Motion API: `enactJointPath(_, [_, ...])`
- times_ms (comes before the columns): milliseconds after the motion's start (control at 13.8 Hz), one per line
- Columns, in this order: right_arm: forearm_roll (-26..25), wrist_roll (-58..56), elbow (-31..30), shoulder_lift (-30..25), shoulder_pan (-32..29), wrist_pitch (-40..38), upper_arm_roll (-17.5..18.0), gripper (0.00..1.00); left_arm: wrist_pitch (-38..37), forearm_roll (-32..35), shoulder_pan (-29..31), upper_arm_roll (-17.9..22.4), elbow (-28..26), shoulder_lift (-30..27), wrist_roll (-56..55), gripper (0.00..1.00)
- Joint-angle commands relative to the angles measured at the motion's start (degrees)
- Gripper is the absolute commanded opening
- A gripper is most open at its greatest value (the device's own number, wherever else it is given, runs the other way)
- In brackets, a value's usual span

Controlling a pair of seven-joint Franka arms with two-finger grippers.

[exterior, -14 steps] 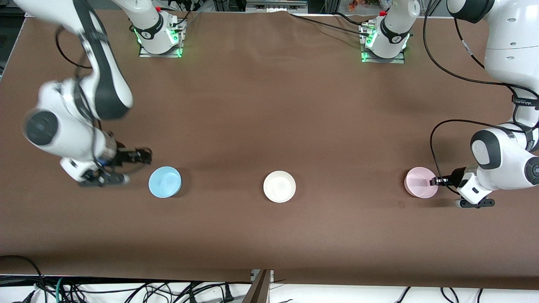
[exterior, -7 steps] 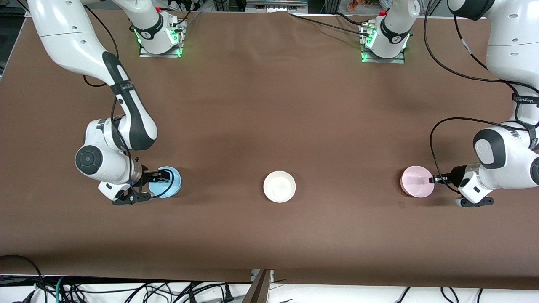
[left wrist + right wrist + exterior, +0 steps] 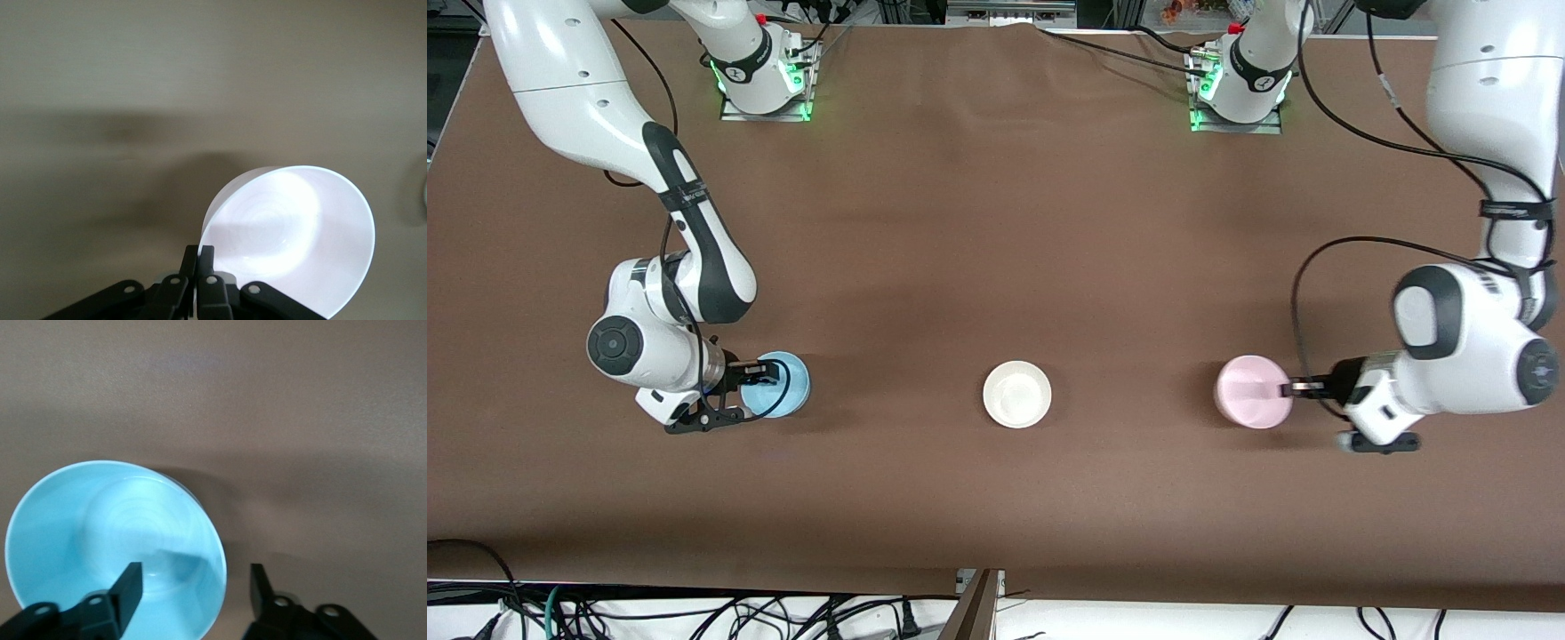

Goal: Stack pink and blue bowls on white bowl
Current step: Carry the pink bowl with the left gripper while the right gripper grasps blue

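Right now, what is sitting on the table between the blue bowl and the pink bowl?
The white bowl sits alone between the blue bowl and the pink bowl; the rest of that stretch is bare brown table, as the front view shows.

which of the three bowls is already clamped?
The pink bowl, toward the left arm's end: the left tool is shut on its rim. The right tool straddles the blue bowl's rim, unclosed.

The pink bowl (image 3: 1253,404) has been carried by the left claw (image 3: 1288,389), pinched on its rim, toward nine o'clock in the front view, closer to the white bowl (image 3: 1016,394). The right claw (image 3: 763,380) has been brought from beside the blue bowl (image 3: 783,396) to straddle its rim, one finger inside.
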Motion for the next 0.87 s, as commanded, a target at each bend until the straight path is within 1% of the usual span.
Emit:
enactJointPath(0, [0.3, -1.1, 1.2, 0.3, -0.7, -0.2, 0.5, 0.41, -0.1, -0.8, -2.9, -3.9, 0.7, 0.1, -6.9, 0.0])
enactJointPath(145, [0.4, -1.2, 1.2, 0.1, -1.1, -0.6, 0.5, 0.2, 2.7, -0.7, -5.8, -5.8, 0.7, 0.5, -9.4, 0.0])
enactJointPath(217, [0.5, -1.1, 1.3, 0.1, -1.5, -0.7, 0.6, 0.11, 4.2, -0.7, -7.9, -6.1, 0.8, 1.0, -10.8, 0.0])
enactJointPath(289, [0.5, -1.1, 1.5, 0.1, -1.5, -0.7, 0.6, 0.04, 6.1, -0.6, -10.0, -6.5, 1.0, 1.5, -13.4, 0.0])
enactJointPath(361, [0.5, -0.9, 1.7, 0.0, -1.5, -1.1, 0.7, 0.0, 8.1, -0.2, -11.9, -6.7, 1.3, 2.2, -17.3, 0.0])
enactJointPath(434, [0.7, -0.6, 2.6, -0.1, -1.5, -2.1, 0.8, 0.0, 10.0, 0.7, -13.3, -7.1, 2.1, 3.1, -20.7, 0.0])
enactJointPath(578, [4.3, 0.0, 6.4, 0.0, -1.4, -7.5, 0.8, 0.0, 11.8, 2.3, -16.7, -7.4, 4.7, 5.4, -24.4, 0.0])
enactJointPath(651, [4.8, 0.5, 7.8, 0.0, -1.0, -9.7, 0.8, 0.0, 12.7, 2.9, -18.1, -7.4, 6.3, 6.5, -26.7, 0.0])
enactJointPath(795, [4.9, 1.1, 9.8, -0.2, -0.8, -11.6, 0.9, 0.0, 13.4, 3.4, -19.6, -7.4, 9.0, 8.5, -29.5, 0.0])
